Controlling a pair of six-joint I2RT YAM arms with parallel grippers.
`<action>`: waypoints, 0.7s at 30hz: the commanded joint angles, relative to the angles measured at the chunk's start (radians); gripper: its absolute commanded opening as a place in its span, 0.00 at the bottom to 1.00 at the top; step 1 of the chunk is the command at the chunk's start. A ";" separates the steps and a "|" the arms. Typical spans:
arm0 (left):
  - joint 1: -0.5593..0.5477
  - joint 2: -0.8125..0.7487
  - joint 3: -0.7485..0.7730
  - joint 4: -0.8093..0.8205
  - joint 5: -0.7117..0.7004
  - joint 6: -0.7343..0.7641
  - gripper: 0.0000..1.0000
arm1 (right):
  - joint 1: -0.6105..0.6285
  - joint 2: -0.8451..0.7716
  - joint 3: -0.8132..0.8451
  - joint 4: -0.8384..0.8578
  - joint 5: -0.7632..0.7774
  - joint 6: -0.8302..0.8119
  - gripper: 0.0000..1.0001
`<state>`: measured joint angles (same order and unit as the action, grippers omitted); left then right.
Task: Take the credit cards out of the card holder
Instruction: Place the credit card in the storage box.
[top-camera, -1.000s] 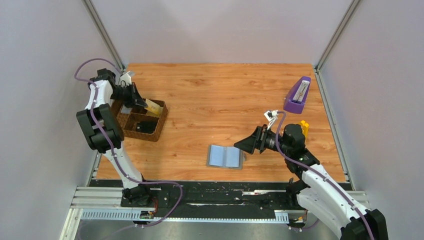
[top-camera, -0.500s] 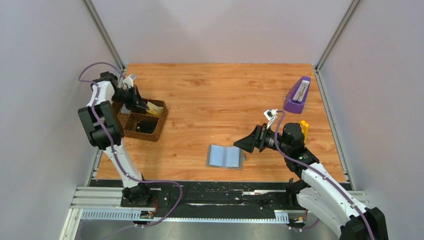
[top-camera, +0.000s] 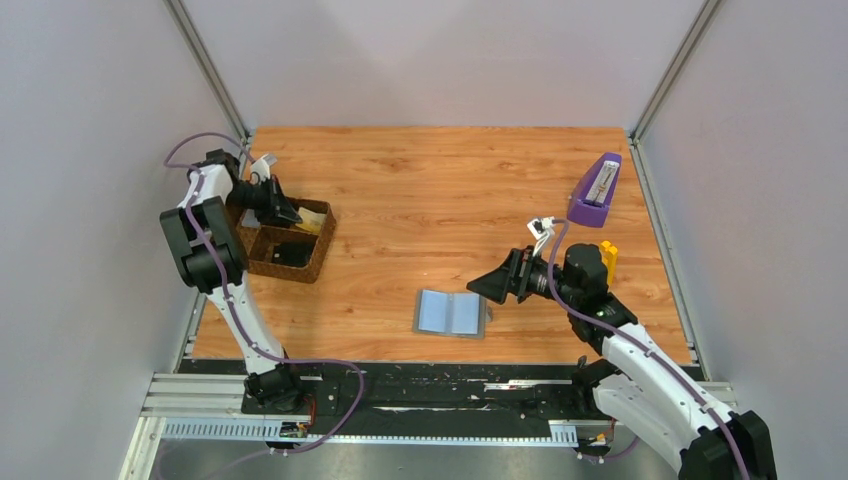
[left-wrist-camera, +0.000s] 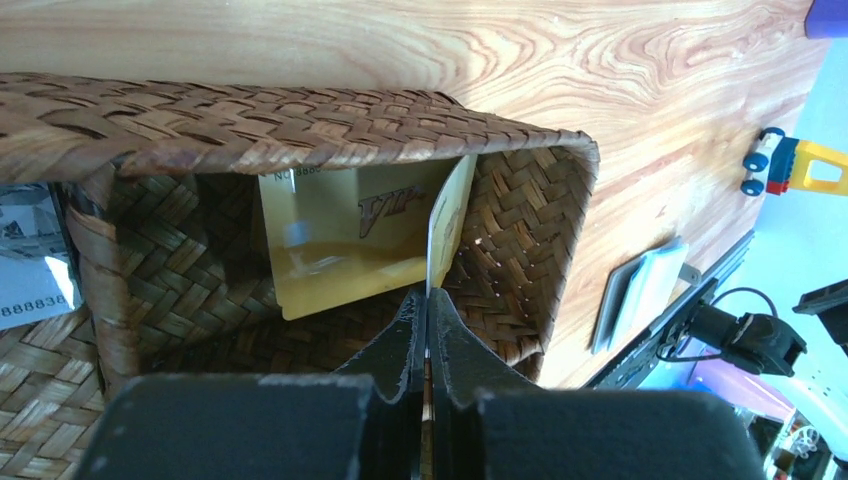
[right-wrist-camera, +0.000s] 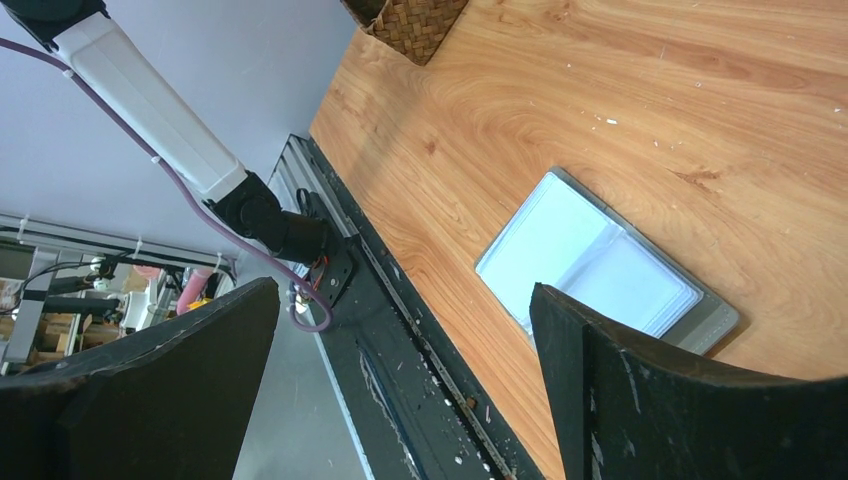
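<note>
The card holder lies open on the table near the front edge, its pale blue-grey pockets facing up. My right gripper hovers just to its right, open and holding nothing, its jaws wide apart. My left gripper reaches into the back right compartment of the brown woven tray. It is shut on a gold credit card held edge-on. A second gold card lies against the wall of that compartment. A whitish card shows in the compartment beside it.
A purple wedge-shaped object stands at the back right. Near the right arm sits a yellow toy. The table is walled on three sides, with a black rail along the front.
My left gripper has gone deeper into the tray compartment with the gold card. The right gripper has hardly moved; the card holder has not moved.
</note>
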<state>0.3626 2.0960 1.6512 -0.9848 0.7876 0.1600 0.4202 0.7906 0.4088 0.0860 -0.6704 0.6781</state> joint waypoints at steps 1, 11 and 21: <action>0.002 0.026 0.049 0.017 -0.007 0.019 0.08 | -0.004 0.009 0.047 0.024 0.017 -0.019 1.00; -0.017 0.052 0.084 0.015 -0.061 0.003 0.25 | -0.004 0.013 0.047 0.028 0.032 -0.013 1.00; -0.036 0.056 0.132 0.000 -0.112 -0.020 0.35 | -0.004 0.058 0.070 -0.009 0.074 0.001 1.00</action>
<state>0.3397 2.1544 1.7313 -0.9771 0.6971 0.1513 0.4198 0.8322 0.4225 0.0811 -0.6270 0.6788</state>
